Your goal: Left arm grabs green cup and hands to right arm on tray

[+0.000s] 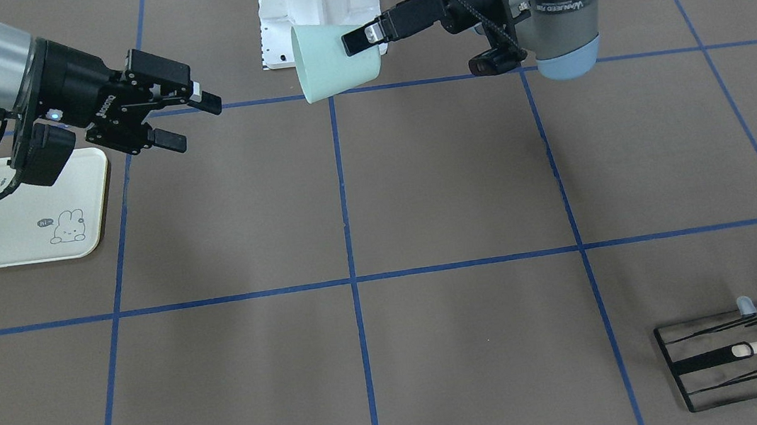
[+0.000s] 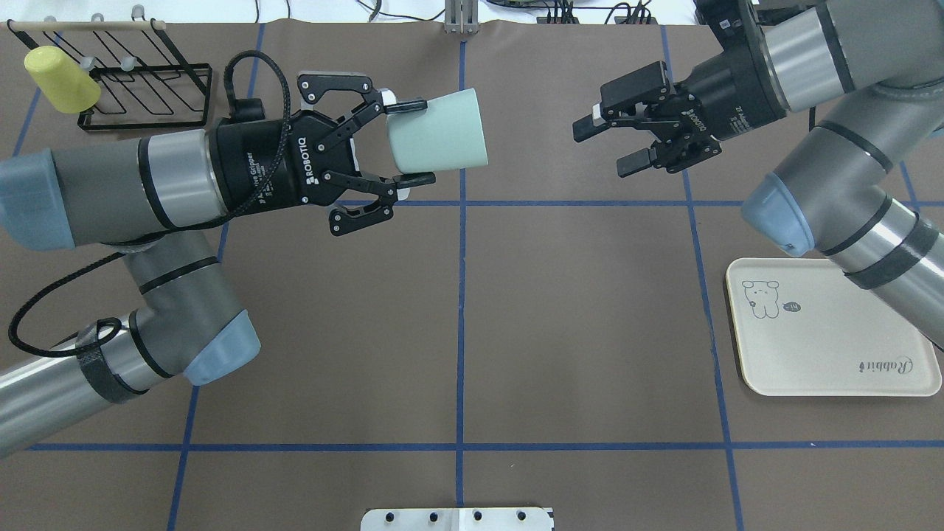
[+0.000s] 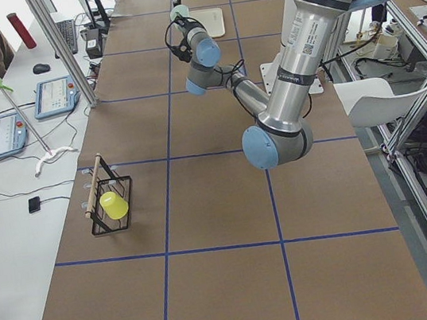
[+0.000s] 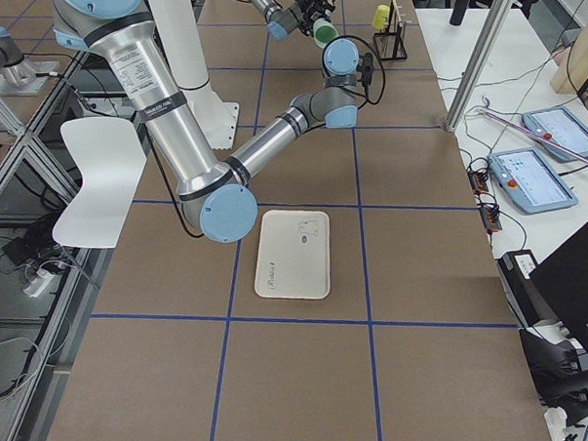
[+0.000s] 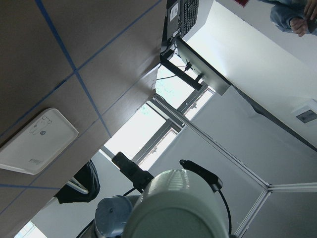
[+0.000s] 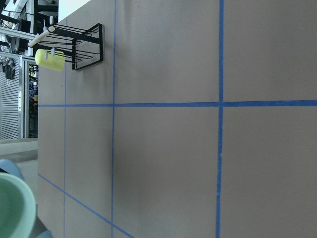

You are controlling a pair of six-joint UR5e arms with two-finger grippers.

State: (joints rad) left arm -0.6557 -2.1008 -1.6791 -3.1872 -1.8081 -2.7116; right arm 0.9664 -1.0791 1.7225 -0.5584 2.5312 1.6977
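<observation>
Yellow-green plastic sits at the far left: a spare cup (image 2: 60, 80) hung on a black wire rack (image 2: 147, 96), well apart from the work and best left alone. Next to the right, the left arm (image 2: 110, 184) reaches across the brown table (image 2: 457, 332). The left gripper (image 2: 414, 142) is clamped on the narrow base end of the green cup (image 2: 442, 133), one finger on the far side and one on the near side. The cup is carried clear of the table, lying roughly level, with its wide mouth turned right.

A clear gap comes next, then the right gripper (image 2: 608, 147), its fingers apart and empty, pointed at the cup's mouth. Behind it the right arm (image 2: 833, 59) bends back over the tray (image 2: 826, 369), which lies on the near right with nothing on it.

The step in hand looks like the hand-over itself. To do it well, the right gripper should close the gap in a straight line. It could take the wall at the rim, one finger inside and one outside, since the base end is occupied. The cup is smooth and tapered, so a shallow pinch may slip. The left fingers should let go only once the right ones are firmly set.
</observation>
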